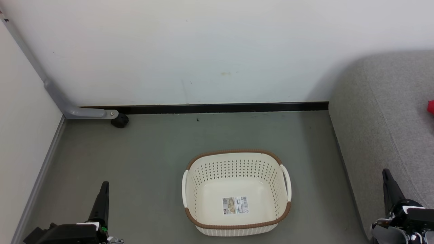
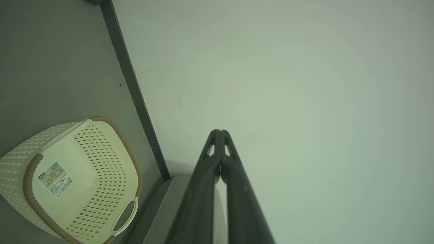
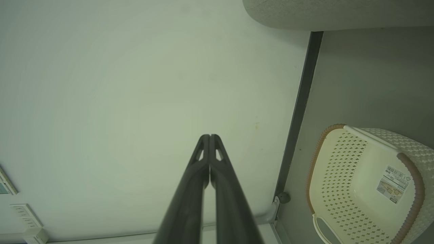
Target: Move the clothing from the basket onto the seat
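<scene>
1. Head view: the basket stands on the grey floor in front of the robot, near the white wall. Nothing lies in it, and the label on its bottom is plain to see. The seat is to the right, just beside the basket but not touching it. A small patch of red lies on the cushion at the picture's right edge. It is probably part of the clothing, though too little shows to tell which garment. The left gripper at the lower left and the right gripper at the lower right point upward, both well apart from the basket.

2. Left wrist view: the left gripper has its two fingers pressed together at the tips, with nothing between them. It points at the bare wall. The basket lies off to the side, with no clothing in it.

3. Right wrist view: the right gripper is likewise closed tip to tip and holds nothing. The basket shows its label and no cloth. An edge of the seat crosses the top.

4. Progress: with the basket bare, both pincers free and red on the seat, the transfer looks finished or nearly so. What I cannot confirm is whether both garments rest on the cushion, since most of it is out of frame.
</scene>
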